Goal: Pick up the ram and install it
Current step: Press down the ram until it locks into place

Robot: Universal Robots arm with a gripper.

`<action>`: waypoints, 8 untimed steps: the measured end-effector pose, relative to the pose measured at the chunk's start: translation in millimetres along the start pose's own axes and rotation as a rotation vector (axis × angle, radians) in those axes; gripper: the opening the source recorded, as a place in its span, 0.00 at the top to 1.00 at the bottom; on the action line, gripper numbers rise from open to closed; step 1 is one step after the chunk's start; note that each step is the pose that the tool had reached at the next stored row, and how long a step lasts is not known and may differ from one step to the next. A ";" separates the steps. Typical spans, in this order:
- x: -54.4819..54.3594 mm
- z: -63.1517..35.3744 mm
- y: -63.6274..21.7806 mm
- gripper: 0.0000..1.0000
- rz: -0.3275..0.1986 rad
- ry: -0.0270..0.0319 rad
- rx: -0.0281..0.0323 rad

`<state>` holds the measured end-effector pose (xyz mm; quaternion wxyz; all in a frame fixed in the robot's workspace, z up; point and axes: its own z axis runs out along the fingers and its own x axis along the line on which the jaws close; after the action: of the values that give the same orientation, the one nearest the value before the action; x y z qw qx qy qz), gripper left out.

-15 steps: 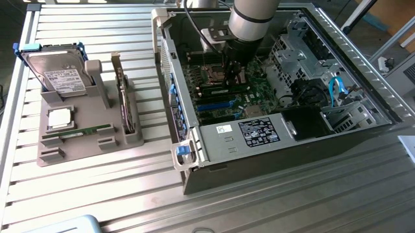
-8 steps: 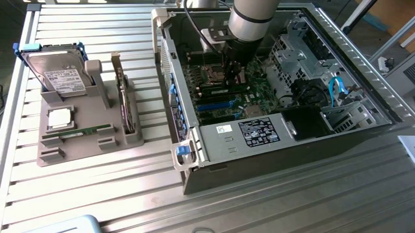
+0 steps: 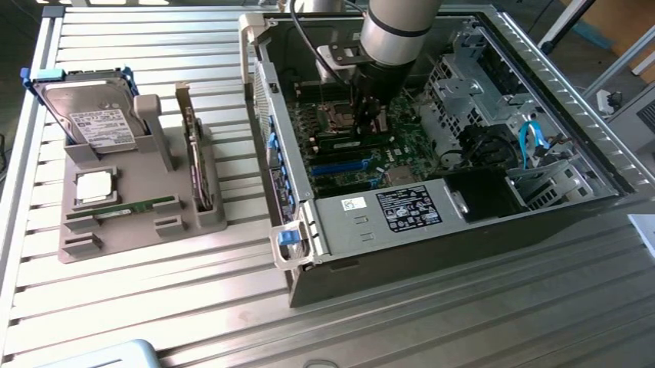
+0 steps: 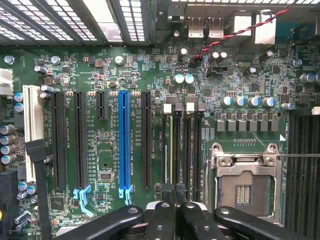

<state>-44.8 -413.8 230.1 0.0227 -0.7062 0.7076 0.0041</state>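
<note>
Gripper (image 4: 172, 210) is seen down inside the open PC case (image 3: 307, 230), right over the motherboard (image 4: 100, 170), with its fingers (image 4: 161, 220) pressed together. Looks like the ram (image 4: 168, 145) is already seated edge-on in one of the slots beside the empty CPU socket (image 4: 243, 187), just past the fingertips. It isn't pinched now. Off to the exterior view's left, a grey holder (image 3: 133, 207) is parked on the table with a hard drive (image 3: 97, 119) in it.
</note>
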 end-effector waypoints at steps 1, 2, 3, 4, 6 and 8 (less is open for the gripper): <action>0.0 0.0 0.0 0.90 0.000 0.0000 0.0000; 0.0 0.0 0.0 0.90 0.000 0.0000 0.0000; 0.0 -0.2 0.0 0.90 0.000 -0.0002 0.0001; 0.0 -0.7 0.0 0.90 0.000 -0.0002 0.0001; -0.2 -2.0 -0.2 0.90 0.000 -0.0008 0.0006; -0.3 -4.4 -0.2 0.90 0.000 -0.0003 0.0004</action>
<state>-44.6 -413.7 234.6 0.0229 -0.7063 0.7076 0.0040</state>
